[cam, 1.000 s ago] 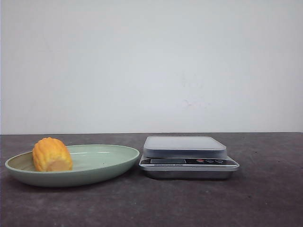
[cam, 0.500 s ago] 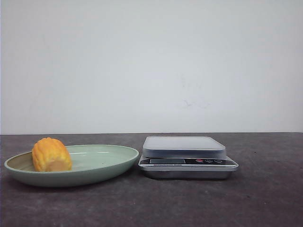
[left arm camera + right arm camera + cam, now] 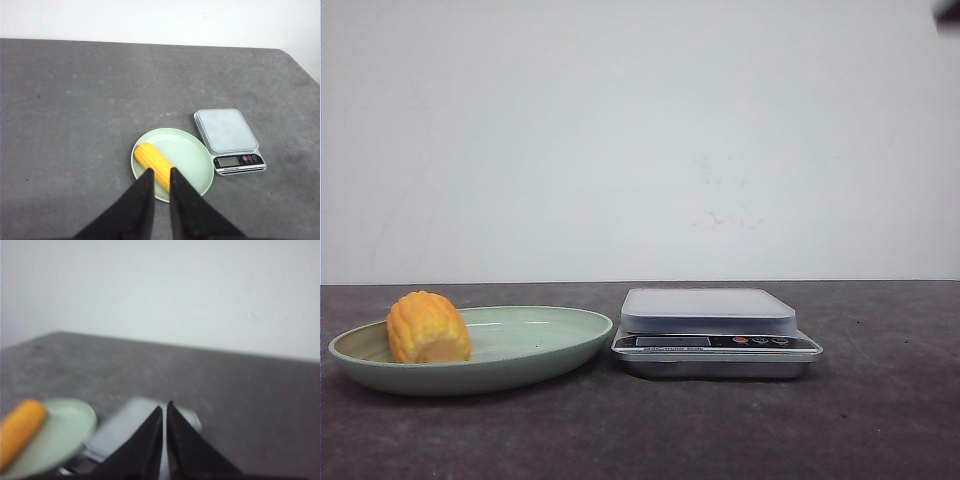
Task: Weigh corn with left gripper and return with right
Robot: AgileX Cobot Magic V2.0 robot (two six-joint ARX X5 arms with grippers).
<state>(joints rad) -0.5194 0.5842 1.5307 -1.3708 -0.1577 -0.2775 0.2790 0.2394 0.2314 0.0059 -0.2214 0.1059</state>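
While the left gripper (image 3: 159, 181) hangs high above the corn (image 3: 154, 164) with its fingers nearly together and holding nothing, it should open wider, come down and close across the cob's sides. The corn lies in the green plate (image 3: 535, 352) beside the scale (image 3: 717, 333) on the counter (image 3: 720, 430). The right gripper (image 3: 164, 422) looks closed and empty. The front view shows only a bit of the right gripper; the left wrist view shows the cob's full length.

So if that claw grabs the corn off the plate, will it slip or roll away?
The corn looks rounded, so a sideways nudge would probably roll it, though the shallow green plate might stop it. Its ridged kernel rows should give the fingers some grip. It looks firm rather than floppy, likely keeping its shape when lifted.
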